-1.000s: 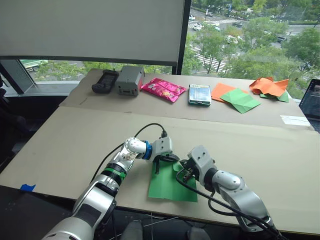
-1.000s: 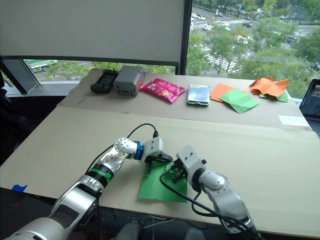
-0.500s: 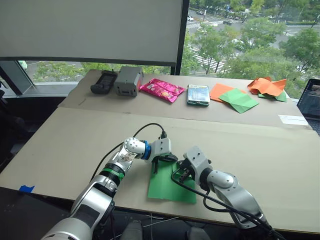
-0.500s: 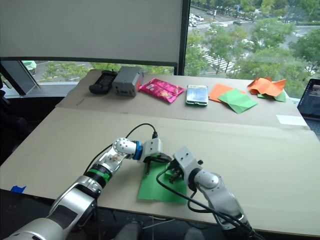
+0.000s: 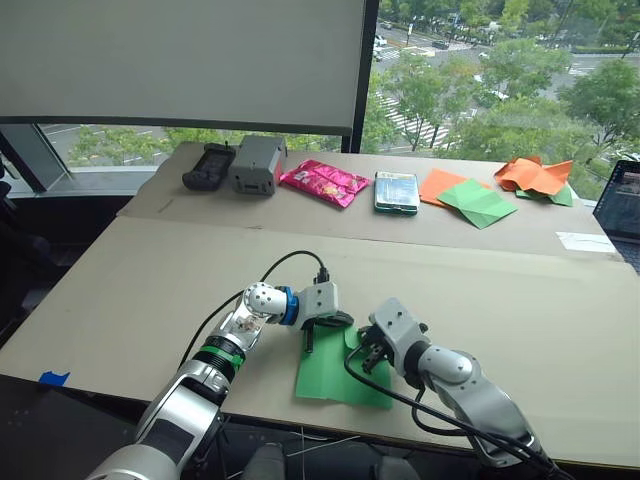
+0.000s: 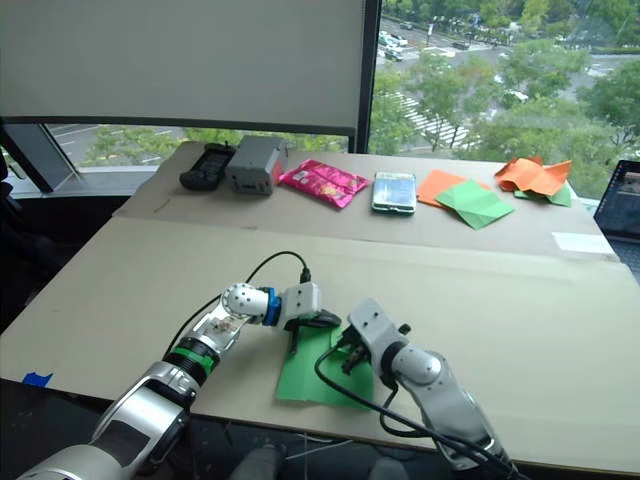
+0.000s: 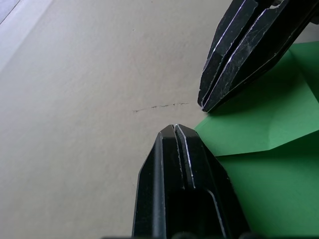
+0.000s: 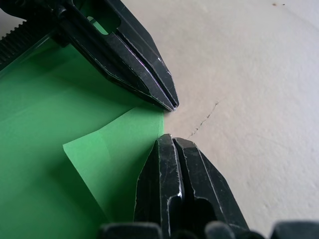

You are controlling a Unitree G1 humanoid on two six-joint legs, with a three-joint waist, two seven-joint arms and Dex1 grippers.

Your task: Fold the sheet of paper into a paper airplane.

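Tabletop (image 5: 150, 280): sheet of paper (image 5: 335, 375) under both grippers.

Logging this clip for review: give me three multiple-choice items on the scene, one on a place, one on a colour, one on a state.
1. Where does the sheet of paper lie?
A. at the table's near edge
B. by the window
C. on the laptop

2. What colour is the snack packet?
A. blue
B. pink
C. white

3. How are both hands' fingers?
A. wide open
B. shut
C. holding a phone

Answers: 1 A, the paper lies beside the near edge; 2 B, the wrapper is pink; 3 B, the left hand and right hand each show fingers pressed together at the paper's corner.
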